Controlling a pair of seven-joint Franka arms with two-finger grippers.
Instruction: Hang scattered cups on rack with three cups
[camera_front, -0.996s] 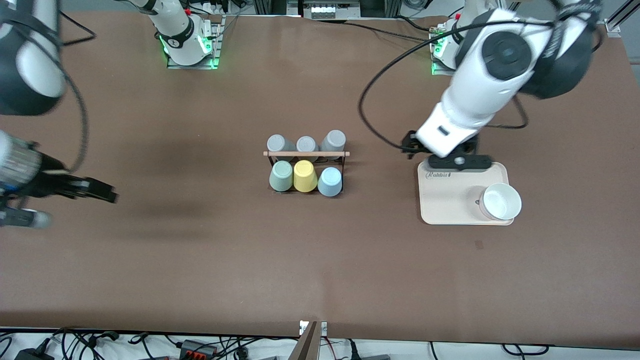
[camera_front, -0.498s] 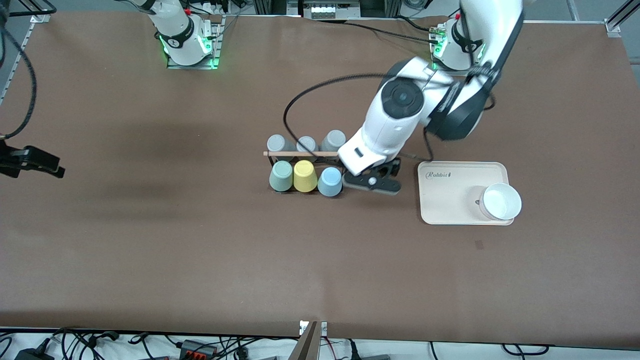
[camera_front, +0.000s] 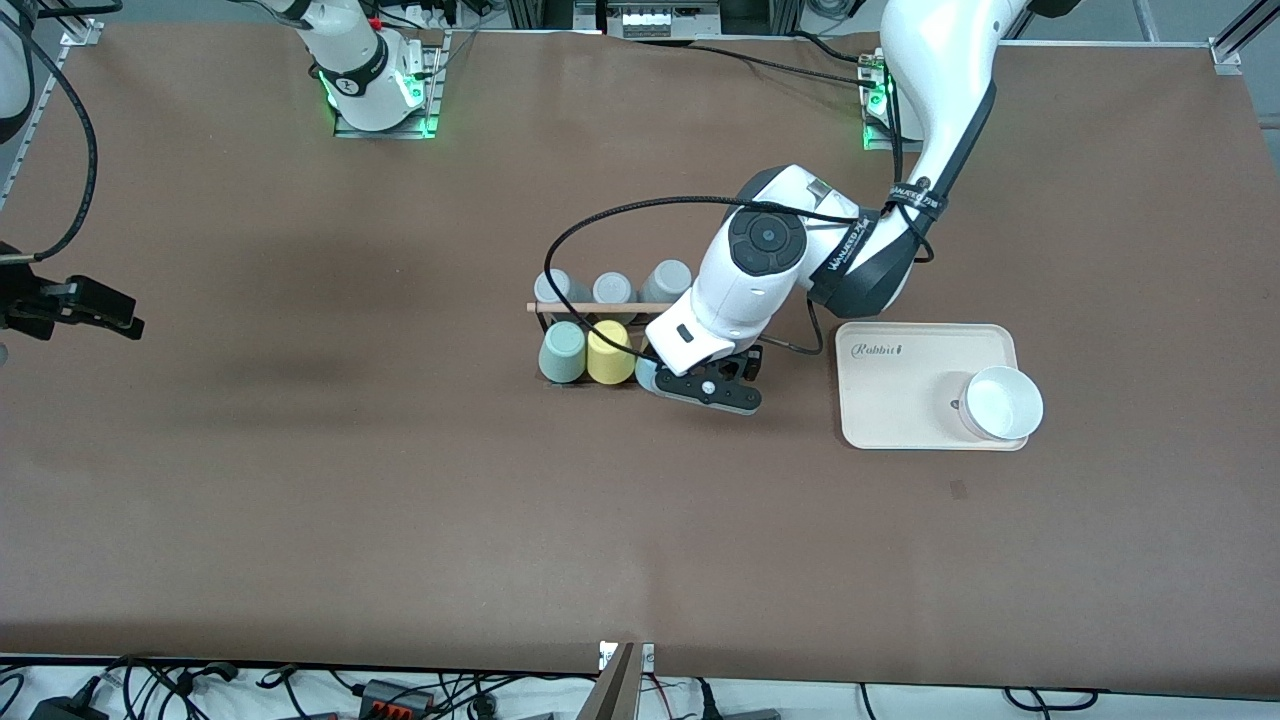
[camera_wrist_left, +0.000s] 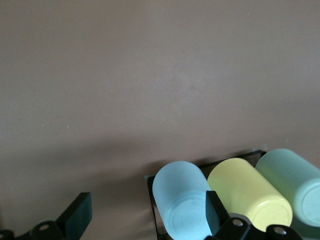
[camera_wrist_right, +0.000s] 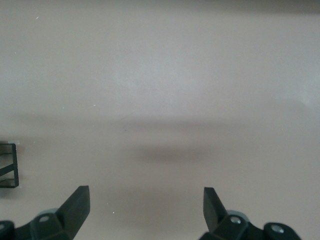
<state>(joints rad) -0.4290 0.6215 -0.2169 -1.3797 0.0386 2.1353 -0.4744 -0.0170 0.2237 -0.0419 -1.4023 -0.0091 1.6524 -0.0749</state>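
Note:
The black wire rack (camera_front: 612, 308) with its wooden rod stands mid-table. The sage-green cup (camera_front: 562, 352), a yellow cup (camera_front: 607, 352) and the light blue cup (camera_front: 646, 373) sit in a row on its side nearer the camera. Three grey cups (camera_front: 612, 288) sit on its farther side. My left gripper (camera_front: 700, 388) is open and low over the blue cup's side toward the left arm's end. In the left wrist view (camera_wrist_left: 146, 215) one finger (camera_wrist_left: 214, 212) lies between the blue cup (camera_wrist_left: 182, 205) and the yellow cup (camera_wrist_left: 247, 192). The green cup (camera_wrist_left: 295, 182) shows too. My right gripper (camera_front: 110, 310) (camera_wrist_right: 145, 210) is open and empty.
A beige tray (camera_front: 900, 400) with a white cup (camera_front: 1003, 403) lies toward the left arm's end of the table. The right gripper hangs over bare table at the right arm's end; a corner of the rack (camera_wrist_right: 9, 165) shows in its wrist view.
My left arm has swung from over the tray to the rack and come down at the light blue cup. My right gripper has drawn back toward the table's edge.

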